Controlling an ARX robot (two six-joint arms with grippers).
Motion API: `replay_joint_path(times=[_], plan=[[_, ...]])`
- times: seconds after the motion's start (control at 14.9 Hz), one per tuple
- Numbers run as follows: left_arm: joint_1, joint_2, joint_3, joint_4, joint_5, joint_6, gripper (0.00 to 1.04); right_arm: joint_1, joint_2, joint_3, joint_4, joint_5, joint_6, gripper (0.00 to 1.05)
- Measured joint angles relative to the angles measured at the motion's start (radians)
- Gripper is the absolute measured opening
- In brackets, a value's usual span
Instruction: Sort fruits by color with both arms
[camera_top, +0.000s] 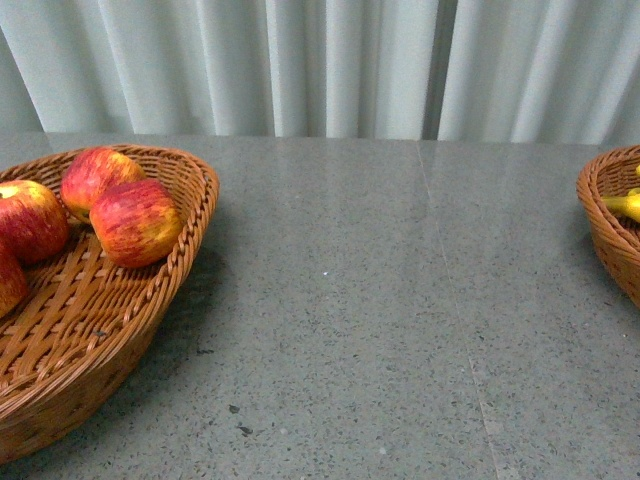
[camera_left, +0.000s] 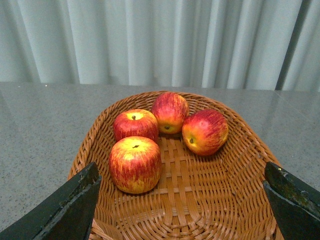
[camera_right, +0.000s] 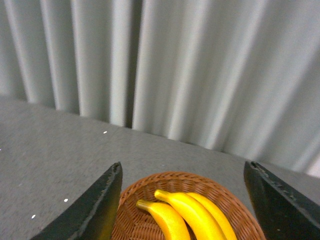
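Nearest you in the front view is the big wicker basket (camera_top: 150, 300) on the left of the grey table (camera_top: 380, 300). Its twin, the right basket (camera_top: 610, 225), only shows its edge on the far side, well apart from the first. From the left wrist view you can count four red apples (camera_left: 135, 162) lying together in the left basket, three clustered at the back and one nearer the camera. The right wrist view shows the yellow bananas (camera_right: 192, 215), at least two, side by side in the right basket. Your left gripper (camera_left: 182, 205) hovers over the apples with its fingers spread wide and nothing between them; your right gripper (camera_right: 182, 195) hangs above the bananas, fingers likewise apart and empty. No fruit lies loose on the stretch of table you can see, so you can judge the sorting finished or very nearly so.
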Motion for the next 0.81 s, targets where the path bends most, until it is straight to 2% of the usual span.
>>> replay_joint_path(times=[0.07,0.13,0.27,0.4,0.54,0.6,0.67,0.81], plan=[[0.0,0.0,0.0,0.0,0.0,0.0,0.98,-0.004,-0.094,-0.088,0.014,0.064,0.047,0.65],[0.0,0.0,0.0,0.0,0.0,0.0,0.98,-0.037,-0.278,-0.241,-0.039,0.093,0.101,0.5],[0.0,0.0,0.0,0.0,0.0,0.0,0.98,-0.101,-0.539,-0.434,-0.19,0.034,0.134,0.26],[0.0,0.0,0.0,0.0,0.0,0.0,0.98,-0.127,-0.624,-0.47,-0.259,0.013,0.14,0.19],[0.0,0.0,0.0,0.0,0.0,0.0,0.98,-0.115,-0.722,-0.502,-0.296,0.04,0.144,0.1],[0.0,0.0,0.0,0.0,-0.002,0.0,0.98,-0.093,-0.765,-0.509,-0.298,0.061,0.145,0.04],[0.0,0.0,0.0,0.001,0.0,0.0,0.98,-0.012,-0.825,-0.509,-0.283,0.108,0.146,0.02],[0.0,0.0,0.0,0.0,0.0,0.0,0.98,0.063,-0.847,-0.549,-0.301,0.2,0.147,0.02]])
